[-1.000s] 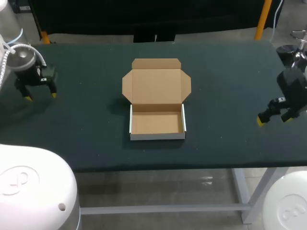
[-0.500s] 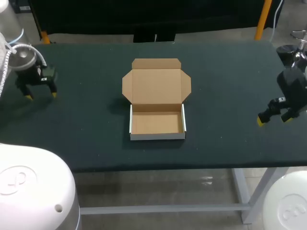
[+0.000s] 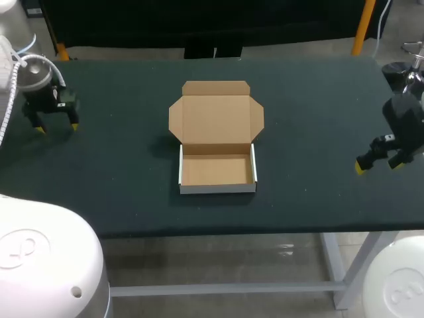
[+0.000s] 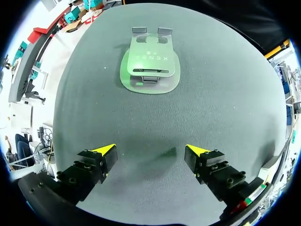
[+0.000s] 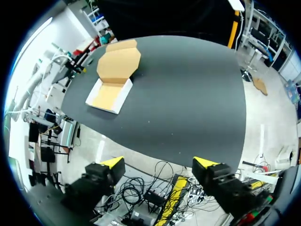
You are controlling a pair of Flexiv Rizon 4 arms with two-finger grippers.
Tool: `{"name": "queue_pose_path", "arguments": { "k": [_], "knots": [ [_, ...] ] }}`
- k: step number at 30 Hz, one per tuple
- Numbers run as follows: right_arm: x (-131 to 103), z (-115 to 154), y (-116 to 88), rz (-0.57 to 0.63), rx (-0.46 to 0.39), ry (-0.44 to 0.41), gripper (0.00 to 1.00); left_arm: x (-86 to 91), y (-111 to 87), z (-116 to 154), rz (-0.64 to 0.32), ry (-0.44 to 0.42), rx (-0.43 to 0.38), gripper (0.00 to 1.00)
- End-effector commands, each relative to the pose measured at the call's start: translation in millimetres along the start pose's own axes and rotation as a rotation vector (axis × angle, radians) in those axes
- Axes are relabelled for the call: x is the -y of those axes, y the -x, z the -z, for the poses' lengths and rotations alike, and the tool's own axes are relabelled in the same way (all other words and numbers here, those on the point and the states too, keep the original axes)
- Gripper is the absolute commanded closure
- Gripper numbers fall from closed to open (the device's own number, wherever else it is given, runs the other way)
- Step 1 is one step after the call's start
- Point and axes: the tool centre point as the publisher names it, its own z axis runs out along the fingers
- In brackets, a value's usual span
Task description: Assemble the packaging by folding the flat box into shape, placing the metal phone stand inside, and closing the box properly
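Yellow-tipped and spread wide, the left gripper [image 4: 151, 150] is open and holds nothing. It hangs over the left end of the table [image 3: 318, 132], with only dark green cloth between its fingers.

Ahead of this gripper, and well apart from it, the metal phone stand [image 4: 149, 68] lies on the cloth. It is a green plate with a rounded end toward the gripper and two small tabs at its far end. Nothing touches it.

The right gripper [image 5: 160, 163] is also open and holds nothing. In the head view it sits at the right end of the table. In the right wrist view its fingers stand against the floor beyond the table edge, and the table surface lies ahead of them.

The box [image 3: 217, 171] stands near the middle of the table, well apart from both grippers.
- Tray: folded into shape, with white outer walls and a brown cardboard interior.
- Lid [image 3: 216, 118]: open, standing up and tilted back behind the tray, joined along the rear wall.
- Flaps: one side flap spreads out at each side of the lid, and a tuck flap runs along its far edge.
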Motion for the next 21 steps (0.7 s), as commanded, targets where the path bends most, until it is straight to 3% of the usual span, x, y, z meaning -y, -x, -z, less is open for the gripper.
{"name": "queue_pose_path", "arguments": {
  "k": [1, 21],
  "knots": [
    [7.2, -1.7, -5.6, 0.0, 0.025, 0.014, 0.0, 3.2, -0.3, -0.6, 0.0, 0.009, 0.004, 0.0],
    [7.2, -1.7, -5.6, 0.0, 0.025, 0.014, 0.0, 3.9, -2.2, 0.9, -0.018, -0.004, -0.001, 0.0]
  ]
}}
